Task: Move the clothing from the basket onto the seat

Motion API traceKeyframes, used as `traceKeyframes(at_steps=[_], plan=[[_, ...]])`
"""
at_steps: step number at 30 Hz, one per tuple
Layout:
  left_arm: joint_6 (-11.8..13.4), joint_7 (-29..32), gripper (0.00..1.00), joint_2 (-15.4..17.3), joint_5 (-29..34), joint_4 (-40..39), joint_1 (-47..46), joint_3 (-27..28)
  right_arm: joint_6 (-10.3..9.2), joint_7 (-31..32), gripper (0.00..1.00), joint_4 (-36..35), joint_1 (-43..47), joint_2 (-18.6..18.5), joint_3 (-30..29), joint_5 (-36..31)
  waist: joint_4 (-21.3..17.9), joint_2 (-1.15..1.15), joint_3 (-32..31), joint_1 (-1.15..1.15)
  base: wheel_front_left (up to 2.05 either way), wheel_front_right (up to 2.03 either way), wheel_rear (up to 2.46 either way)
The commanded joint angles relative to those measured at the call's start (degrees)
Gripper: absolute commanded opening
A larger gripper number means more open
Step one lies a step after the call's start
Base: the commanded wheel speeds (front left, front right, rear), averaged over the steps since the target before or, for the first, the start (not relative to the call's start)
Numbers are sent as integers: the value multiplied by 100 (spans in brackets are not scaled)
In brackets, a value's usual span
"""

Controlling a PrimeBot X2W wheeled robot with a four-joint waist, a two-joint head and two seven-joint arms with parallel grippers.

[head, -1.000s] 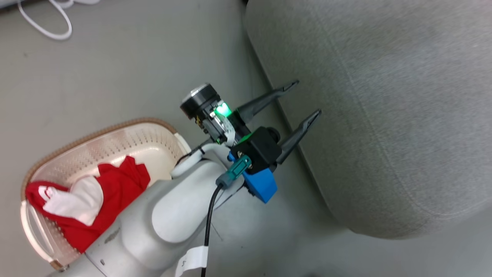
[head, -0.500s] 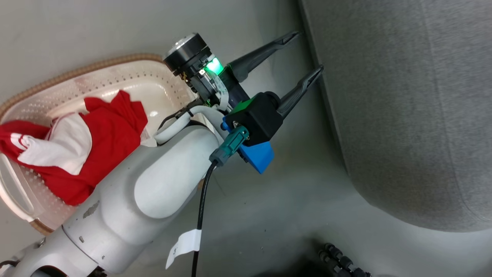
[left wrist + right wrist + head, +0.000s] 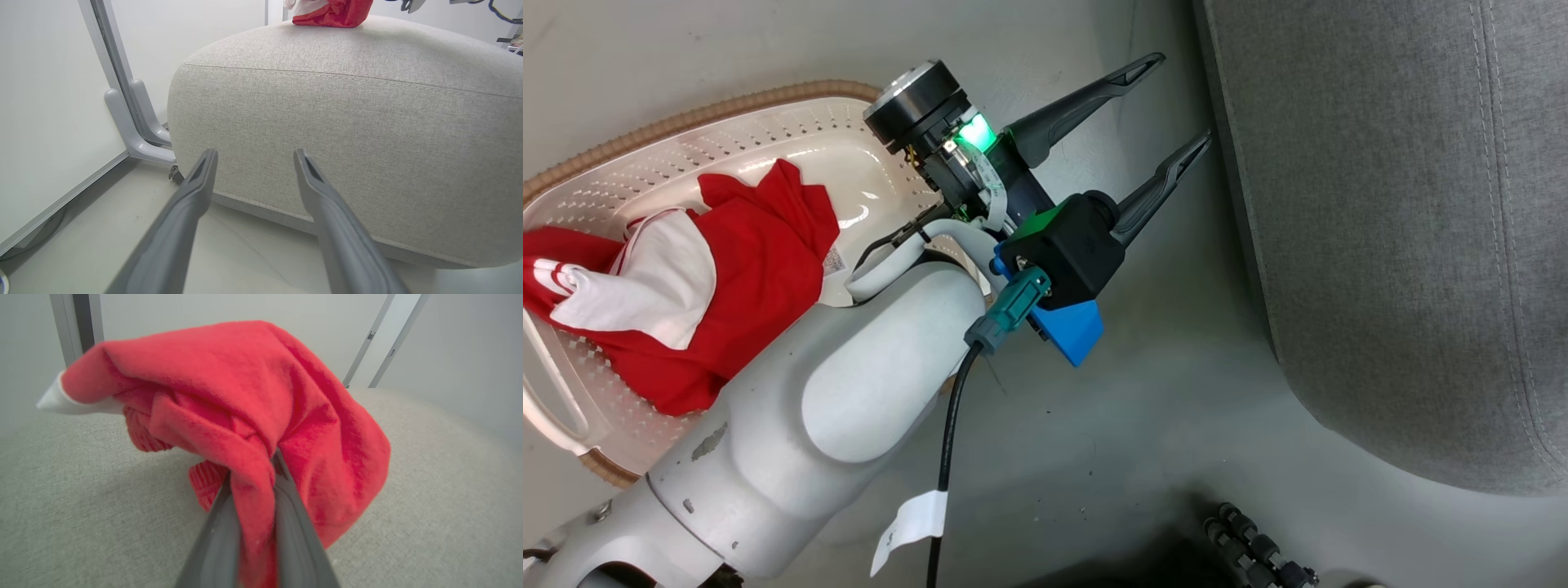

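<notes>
Light was soft and even; glare glinted inside the cream perforated plastic basket (image 3: 866, 196); the bright red fabric garment (image 3: 245, 388) looked grainy.

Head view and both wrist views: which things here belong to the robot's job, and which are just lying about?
Belongs to the job: basket; red garment inside it; second red garment, pinched in the right hand; grey sofa; open left hand.
Just lying about: black ridged tubing on the floor; grey frame foot beside the sofa.
</notes>
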Motion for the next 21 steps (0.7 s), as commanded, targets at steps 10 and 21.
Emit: traceKeyframes(at_steps=[10, 21], plan=[[82, -58, 100, 73, -90, 40, 54, -41, -1, -22, 100, 690, -270, 152, 447, -148, -56, 0, -194, -1, 0, 0, 0], [249, -246, 100, -156, -375, 277, 495, 88, -1, -22, 100, -349, 1357, 219, 1117, -140, -4, 0, -1321, -1, 0, 0, 0]])
